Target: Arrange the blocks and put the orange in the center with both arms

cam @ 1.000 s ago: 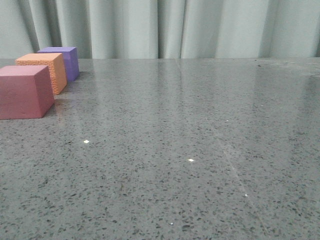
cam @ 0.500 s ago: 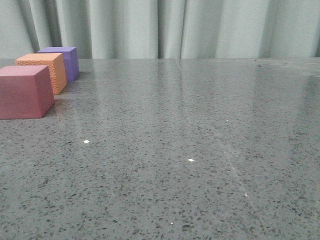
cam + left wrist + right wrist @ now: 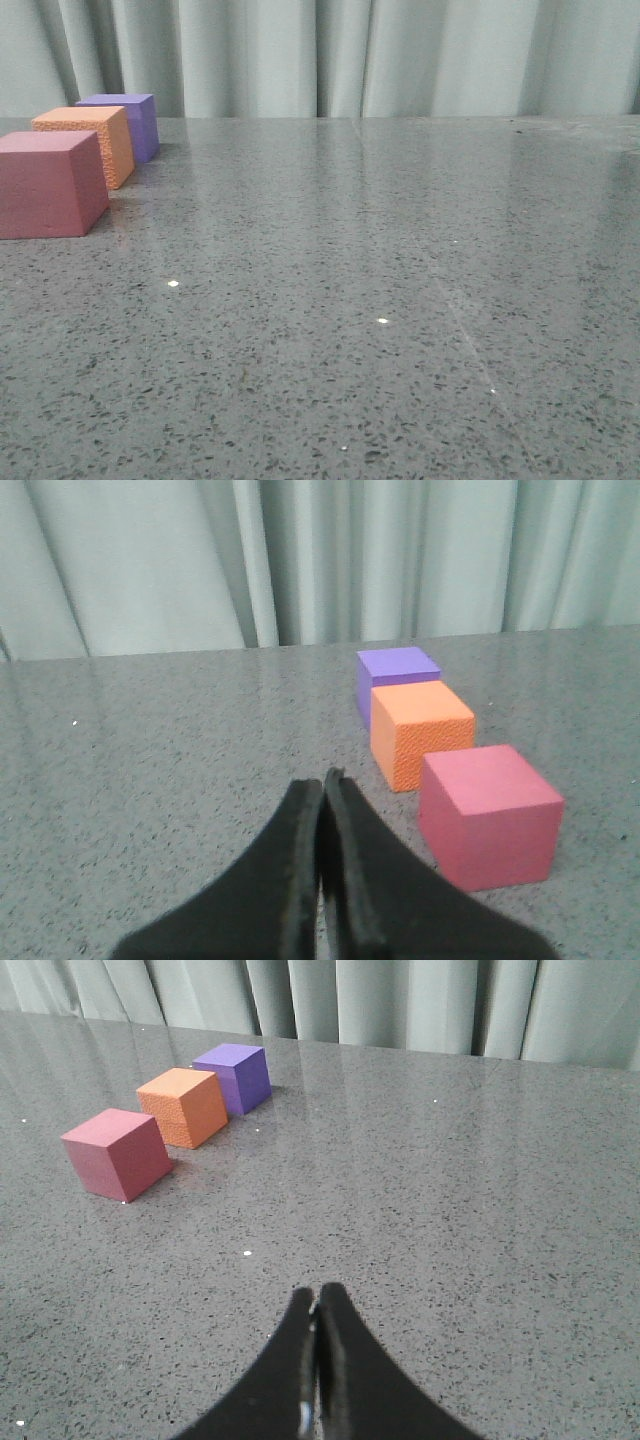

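Overhead-lit, the speckled grey table (image 3: pixel 400 300) meets pale curtains (image 3: pixel 350 55) — both pincers (left (image 3: pixel 322 780), right (image 3: pixel 315 1295)) pressed closed, holding nothing.

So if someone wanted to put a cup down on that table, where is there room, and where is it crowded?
Nearly all of the grey table is bare: everything right of the blocks, back to the curtain. The only crowded spot is the left edge, where the pink-red cube, orange cube and purple cube form a tight row with little or no gap.
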`<state>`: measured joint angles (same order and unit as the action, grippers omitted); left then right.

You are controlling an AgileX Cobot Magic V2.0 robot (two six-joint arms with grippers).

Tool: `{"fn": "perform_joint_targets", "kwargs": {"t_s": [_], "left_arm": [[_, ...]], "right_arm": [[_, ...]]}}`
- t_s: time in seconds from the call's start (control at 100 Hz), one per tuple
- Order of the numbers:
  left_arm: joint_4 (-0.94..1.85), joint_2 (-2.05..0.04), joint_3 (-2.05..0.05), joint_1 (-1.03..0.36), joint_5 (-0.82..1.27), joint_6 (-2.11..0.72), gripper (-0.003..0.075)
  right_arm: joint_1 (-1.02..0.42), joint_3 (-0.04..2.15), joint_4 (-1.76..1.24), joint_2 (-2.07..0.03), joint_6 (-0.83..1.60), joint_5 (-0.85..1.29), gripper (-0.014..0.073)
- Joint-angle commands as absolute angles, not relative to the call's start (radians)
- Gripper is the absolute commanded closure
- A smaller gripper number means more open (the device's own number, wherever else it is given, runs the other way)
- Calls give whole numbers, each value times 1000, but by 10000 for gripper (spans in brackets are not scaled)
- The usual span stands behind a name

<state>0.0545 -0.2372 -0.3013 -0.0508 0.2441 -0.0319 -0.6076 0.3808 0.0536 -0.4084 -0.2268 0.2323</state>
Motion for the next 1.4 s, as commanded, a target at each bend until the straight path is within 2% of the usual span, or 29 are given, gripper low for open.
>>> {"fn": "perform_joint_targets", "kwargs": {"t_s": [0.0,0.17,0.59,1.39], "left_arm": [[67,-218,-280,-28,152,-42,739],[63,-159,-172,12,54,-42,739],[65,33,23,40,-18,-24,739],[64,39,21,41,20,-24,739]], "right_arm": [[-607,407,68,-411,-219,147,713],[-607,407,68,-411,-219,147,713],[-607,407,68,-411,-219,147,713],[-607,407,68,-411,-219,157,713]]}}
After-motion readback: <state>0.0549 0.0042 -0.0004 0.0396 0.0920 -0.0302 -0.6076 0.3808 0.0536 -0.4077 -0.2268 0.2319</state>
